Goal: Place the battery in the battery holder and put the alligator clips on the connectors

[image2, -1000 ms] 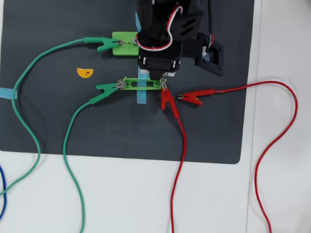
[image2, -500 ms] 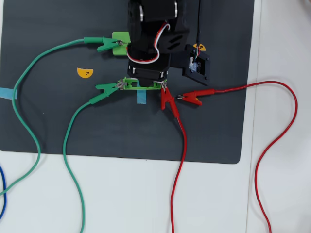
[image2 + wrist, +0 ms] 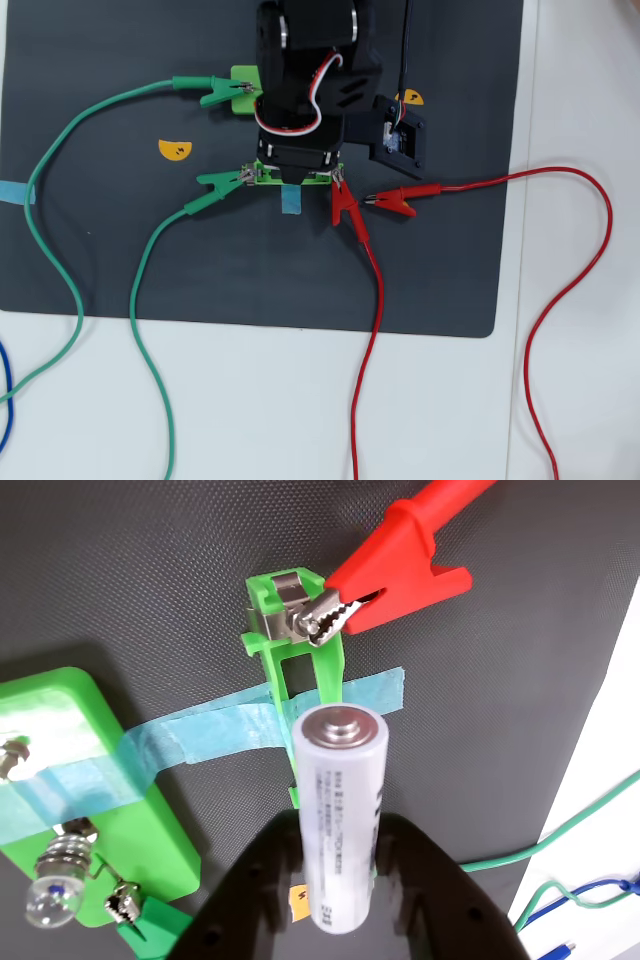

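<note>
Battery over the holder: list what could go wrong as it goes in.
1. The claw grips the battery near its lower end, so it may tilt and miss the narrow battery holder.
2. A red alligator clip is already biting the holder's metal tab; pressing the battery in could knock it off.
3. Only blue tape seems to fix the holder to the mat, so a push could shift it.

Close wrist view; high overhead, shared battery holder (image 3: 296, 655).
</note>
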Robot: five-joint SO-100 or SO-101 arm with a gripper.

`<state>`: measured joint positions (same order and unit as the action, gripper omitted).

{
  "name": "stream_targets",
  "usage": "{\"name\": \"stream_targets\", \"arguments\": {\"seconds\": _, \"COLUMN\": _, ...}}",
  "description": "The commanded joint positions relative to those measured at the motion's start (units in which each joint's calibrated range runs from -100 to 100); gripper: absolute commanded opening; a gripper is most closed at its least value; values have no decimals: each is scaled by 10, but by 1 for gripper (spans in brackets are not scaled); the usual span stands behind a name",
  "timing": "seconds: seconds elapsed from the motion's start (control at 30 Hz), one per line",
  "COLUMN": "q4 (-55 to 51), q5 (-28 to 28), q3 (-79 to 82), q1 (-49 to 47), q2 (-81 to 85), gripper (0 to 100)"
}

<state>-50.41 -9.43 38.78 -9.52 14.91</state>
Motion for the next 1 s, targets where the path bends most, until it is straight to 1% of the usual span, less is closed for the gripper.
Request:
{"name": "stream_targets", "arguments": {"seconds": 0.0, "q4": 7, "q5": 3, "q3": -1, "q1": 10, "q2": -9, "gripper": 1}}
{"name": "stream_targets", "arguments": {"seconds": 0.2, "q4": 7, "q5": 3, "q3": -9, "q1": 10, "q2": -45, "gripper": 1}}
{"name": "stream_targets", "arguments": {"seconds": 0.5, "q4": 9, "q5": 3, "q3": -10, "q1": 3, "q2": -47, "gripper": 1}}
{"name": "stream_targets", "arguments": {"seconds": 0.67, "q4": 54, "q5": 3, "q3": -7, "q1": 8, "q2": -48, "gripper": 1}}
{"name": "stream_targets", "arguments": {"seconds": 0.8, "q4": 54, "q5": 21, "q3": -7, "q1": 6, "q2": -50, "gripper": 1}}
{"name": "stream_targets", "arguments": {"seconds": 0.97, "q4": 54, "q5": 24, "q3": -7, "q1": 10, "q2": -53, "gripper": 1}}
